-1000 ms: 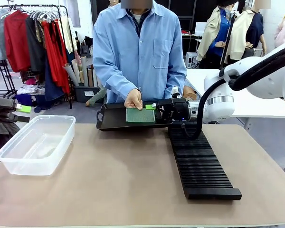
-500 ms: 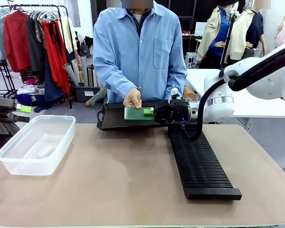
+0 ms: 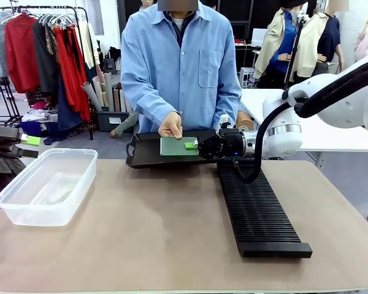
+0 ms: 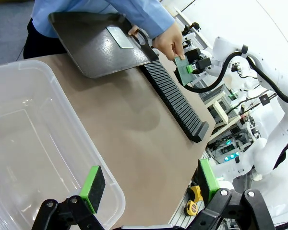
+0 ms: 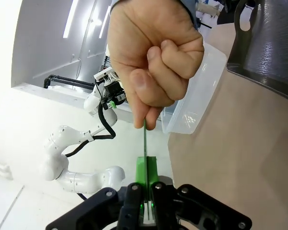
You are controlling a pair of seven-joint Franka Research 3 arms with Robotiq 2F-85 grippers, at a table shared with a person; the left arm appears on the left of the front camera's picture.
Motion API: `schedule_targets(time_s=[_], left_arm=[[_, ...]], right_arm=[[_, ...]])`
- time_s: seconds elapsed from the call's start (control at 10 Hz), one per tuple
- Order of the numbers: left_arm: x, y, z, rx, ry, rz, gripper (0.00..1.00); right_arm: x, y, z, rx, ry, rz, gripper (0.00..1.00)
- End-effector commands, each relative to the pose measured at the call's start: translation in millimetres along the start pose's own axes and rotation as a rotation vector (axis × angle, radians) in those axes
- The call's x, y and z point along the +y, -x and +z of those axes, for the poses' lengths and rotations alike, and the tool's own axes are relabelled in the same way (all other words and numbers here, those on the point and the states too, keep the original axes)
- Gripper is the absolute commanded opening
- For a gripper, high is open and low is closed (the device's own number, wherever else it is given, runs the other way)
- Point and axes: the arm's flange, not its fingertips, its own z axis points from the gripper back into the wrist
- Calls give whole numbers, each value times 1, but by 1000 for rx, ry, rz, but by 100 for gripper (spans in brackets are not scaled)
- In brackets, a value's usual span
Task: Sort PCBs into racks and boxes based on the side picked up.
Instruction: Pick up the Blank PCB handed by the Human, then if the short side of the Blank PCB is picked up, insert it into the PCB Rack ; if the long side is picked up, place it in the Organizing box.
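**Right gripper (image 3: 193, 145) clamped on PCB (image 3: 172, 146), person's hand (image 3: 171, 127) on it too**

Nearest you, the rack (image 3: 257, 208) lies lengthwise on the right of the surface (image 3: 153, 233). The clear box (image 3: 24, 211) sits on the left, well apart from it. Your left gripper (image 4: 149, 184) hangs wide open over the box rim. Far side: the PCB is held above the black tray (image 3: 138, 158), with the hand pinching its top edge.

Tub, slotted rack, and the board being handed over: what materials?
Tub: clear, glossy plastic, probably; the table shows through its walls. Rack: matte black, likely moulded plastic, metal possible. PCB: thin rigid green laminate, seemingly; edge-on it looks straight in the right gripper.
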Motion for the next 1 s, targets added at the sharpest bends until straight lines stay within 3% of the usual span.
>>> schedule_targets(time_s=[0.0, 0.9], left_arm=[[-1, -1, 1, -6, 1, -2, 100], [-1, -1, 1, -6, 1, -2, 100]], right_arm=[[0, -1, 0, -8, 1, 1, 0], [0, -1, 0, -8, 1, 1, 0]])
